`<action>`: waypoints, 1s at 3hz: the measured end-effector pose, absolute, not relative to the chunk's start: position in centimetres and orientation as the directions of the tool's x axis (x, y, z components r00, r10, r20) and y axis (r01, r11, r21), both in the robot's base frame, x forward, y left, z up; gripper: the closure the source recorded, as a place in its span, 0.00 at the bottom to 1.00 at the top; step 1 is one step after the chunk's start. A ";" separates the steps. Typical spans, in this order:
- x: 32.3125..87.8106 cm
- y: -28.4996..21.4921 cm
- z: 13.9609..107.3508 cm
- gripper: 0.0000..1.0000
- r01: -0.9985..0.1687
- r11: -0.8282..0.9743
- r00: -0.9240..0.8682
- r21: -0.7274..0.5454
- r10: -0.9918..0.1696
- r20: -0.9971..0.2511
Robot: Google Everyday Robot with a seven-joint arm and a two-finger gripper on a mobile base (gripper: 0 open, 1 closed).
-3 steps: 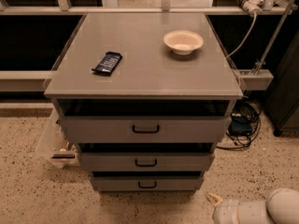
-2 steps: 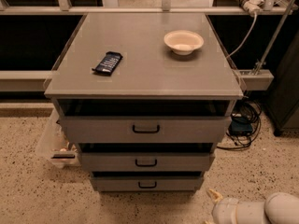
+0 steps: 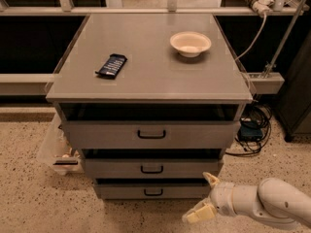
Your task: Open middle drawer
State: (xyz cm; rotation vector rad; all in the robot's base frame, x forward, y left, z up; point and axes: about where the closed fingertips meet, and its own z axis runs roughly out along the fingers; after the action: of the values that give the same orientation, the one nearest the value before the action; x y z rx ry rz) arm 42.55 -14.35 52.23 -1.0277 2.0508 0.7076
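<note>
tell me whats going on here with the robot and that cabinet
A robot arm is working on opening the middle drawer of a grey three-drawer cabinet. Its gripper hovers low by the cabinet's front right corner, open and empty, below and to the right of the drawer's small black handle and not touching it. The drawer does not look pulled out yet. A white bowl and a dark flat object sit on top.
</note>
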 end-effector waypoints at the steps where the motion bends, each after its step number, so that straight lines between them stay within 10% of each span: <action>1: 42.6 -14.3 52.2 0.00 -0.835 0.530 -0.419 0.149 -0.437 -0.796; 3: 50.6 -14.1 52.0 0.00 -0.849 0.525 -0.322 0.056 -0.431 -0.843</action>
State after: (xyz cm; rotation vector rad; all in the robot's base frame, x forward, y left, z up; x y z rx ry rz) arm 50.60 -14.15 52.02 -1.0455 1.9449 0.6452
